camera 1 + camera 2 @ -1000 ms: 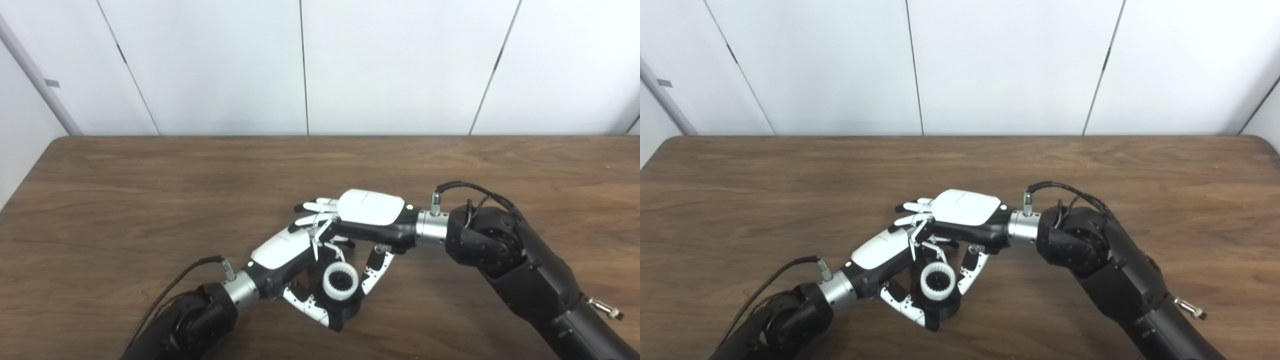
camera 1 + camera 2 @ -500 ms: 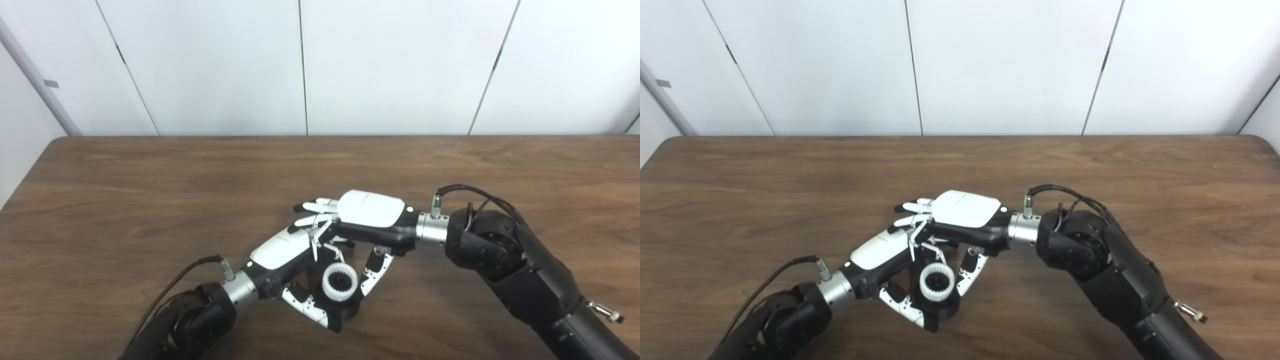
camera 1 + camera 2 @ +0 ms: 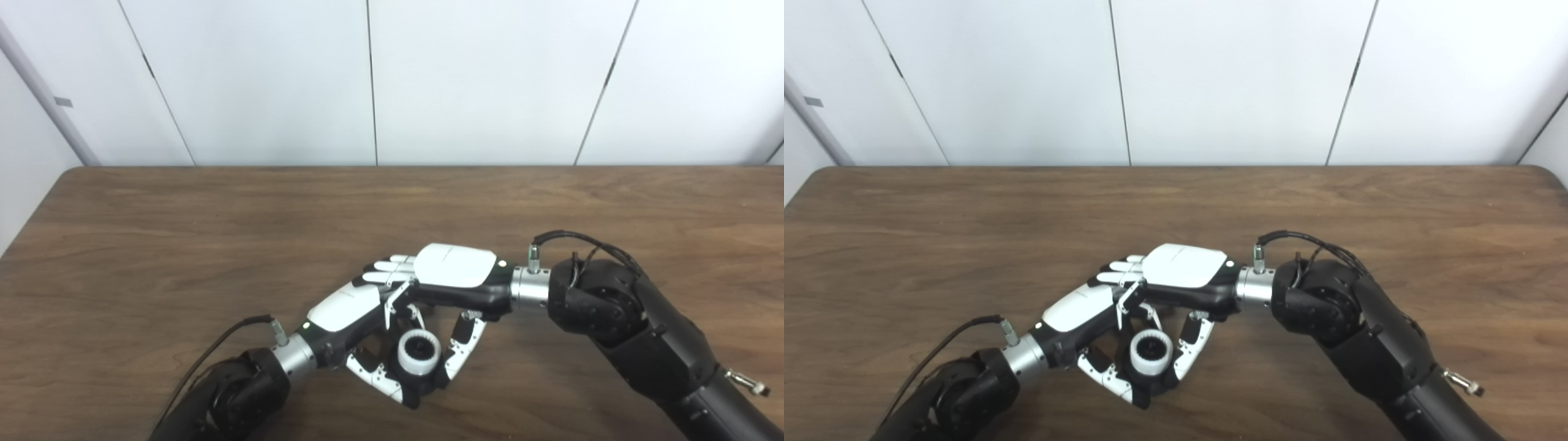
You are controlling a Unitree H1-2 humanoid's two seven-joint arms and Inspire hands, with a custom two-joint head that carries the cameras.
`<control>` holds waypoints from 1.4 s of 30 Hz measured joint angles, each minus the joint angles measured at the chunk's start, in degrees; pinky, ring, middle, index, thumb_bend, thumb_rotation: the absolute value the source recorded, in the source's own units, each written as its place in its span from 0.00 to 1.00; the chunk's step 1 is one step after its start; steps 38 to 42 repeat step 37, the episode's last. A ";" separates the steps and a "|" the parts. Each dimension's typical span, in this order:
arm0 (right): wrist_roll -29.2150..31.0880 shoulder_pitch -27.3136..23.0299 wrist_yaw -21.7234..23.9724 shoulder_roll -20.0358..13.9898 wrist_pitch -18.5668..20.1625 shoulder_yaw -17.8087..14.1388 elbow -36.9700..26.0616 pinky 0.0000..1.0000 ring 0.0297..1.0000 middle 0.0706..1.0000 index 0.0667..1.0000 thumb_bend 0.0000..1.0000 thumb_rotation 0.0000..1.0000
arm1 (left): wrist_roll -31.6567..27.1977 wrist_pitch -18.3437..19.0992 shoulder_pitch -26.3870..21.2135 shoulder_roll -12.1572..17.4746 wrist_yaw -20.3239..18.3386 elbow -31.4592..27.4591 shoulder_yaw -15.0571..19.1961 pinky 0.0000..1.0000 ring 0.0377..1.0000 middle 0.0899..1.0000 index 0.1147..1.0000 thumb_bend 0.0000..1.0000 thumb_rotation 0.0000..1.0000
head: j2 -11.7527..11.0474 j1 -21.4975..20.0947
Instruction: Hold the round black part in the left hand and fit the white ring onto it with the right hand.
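Observation:
My left hand (image 3: 346,308) reaches in from the lower left, shut on the round black part (image 3: 430,384), with its thumb under the part and its fingers behind. The white ring (image 3: 419,352), toothed inside, sits on top of the black part with a dark centre showing through it. My right hand (image 3: 454,267) lies palm down over the left hand. Its thumb (image 3: 463,350) presses against the ring's right side and a bent finger comes down behind the ring. Most of the black part is hidden by the ring and the fingers.
The brown wooden table (image 3: 184,233) stretches wide to the left, right and back of the hands. A white panelled wall (image 3: 367,79) stands behind its far edge. Nothing else lies on the table.
The right hand has dropped slightly and the ring sits lower on the black part, its hole now dark. The left hand has hardly moved.

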 measured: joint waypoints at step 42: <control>5.11 0.06 3.13 -3.49 3.46 -4.94 -4.85 1.00 1.00 1.00 0.62 1.00 0.18 | 6.71 -5.28 -0.76 0.06 4.71 3.12 0.68 1.00 1.00 0.91 0.52 0.90 0.15 | 1.05 -1.32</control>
